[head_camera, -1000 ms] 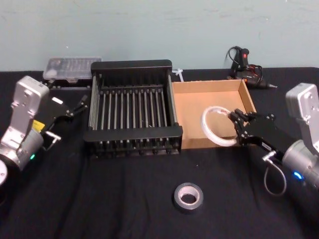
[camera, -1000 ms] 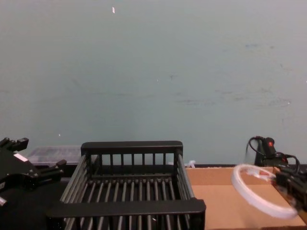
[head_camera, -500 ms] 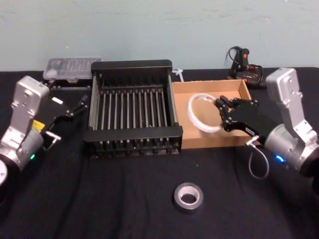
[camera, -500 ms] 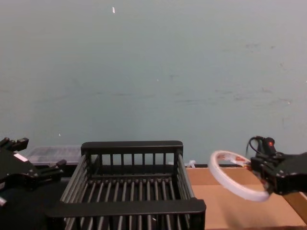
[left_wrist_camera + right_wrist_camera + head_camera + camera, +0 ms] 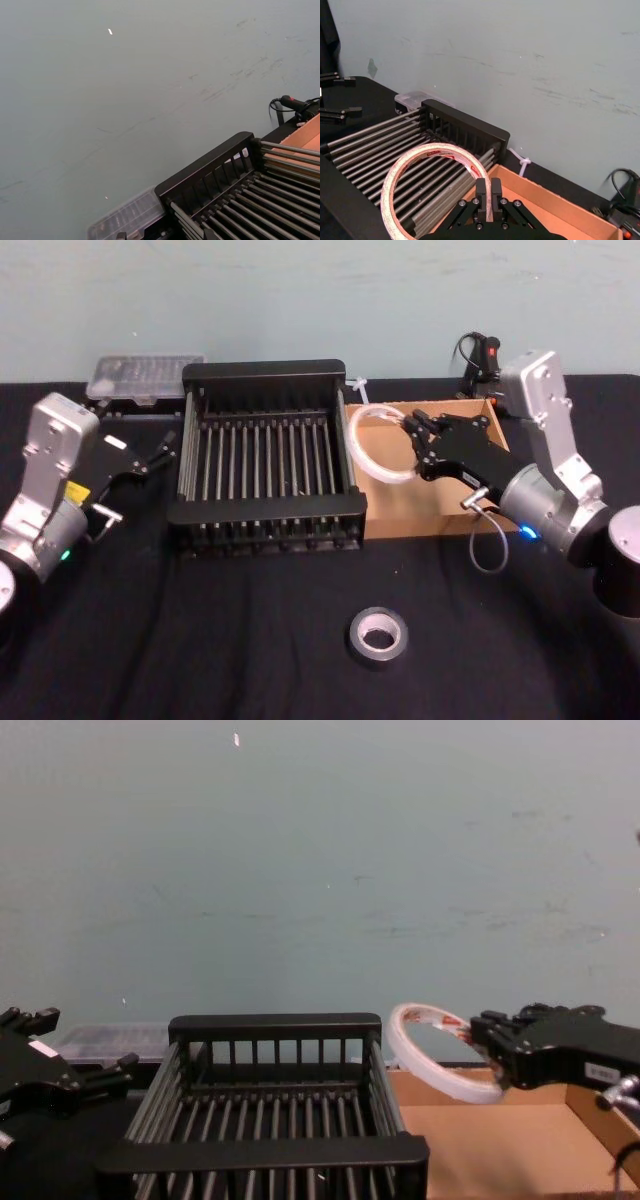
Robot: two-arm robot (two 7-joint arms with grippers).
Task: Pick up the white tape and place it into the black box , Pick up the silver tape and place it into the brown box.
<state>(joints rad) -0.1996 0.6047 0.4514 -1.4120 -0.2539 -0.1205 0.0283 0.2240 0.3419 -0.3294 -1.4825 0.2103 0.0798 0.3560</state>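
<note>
My right gripper is shut on the rim of the white tape, a thin whitish ring with red print. The ring hangs tilted in the air over the brown box's left wall and the right side of the black box, as the chest view also shows. The brown box stands right of the black box and touches it. The silver tape lies flat on the black cloth in front of both boxes. My left gripper rests open left of the black box.
A clear plastic case lies beside the black box at the back left. A black tool with a red button and cables sits behind the brown box. A white zip tie lies between the boxes at the back.
My right gripper has carried the white tape up and to the left, from above the brown box's floor to the edge of the black box. The left arm has not moved.
</note>
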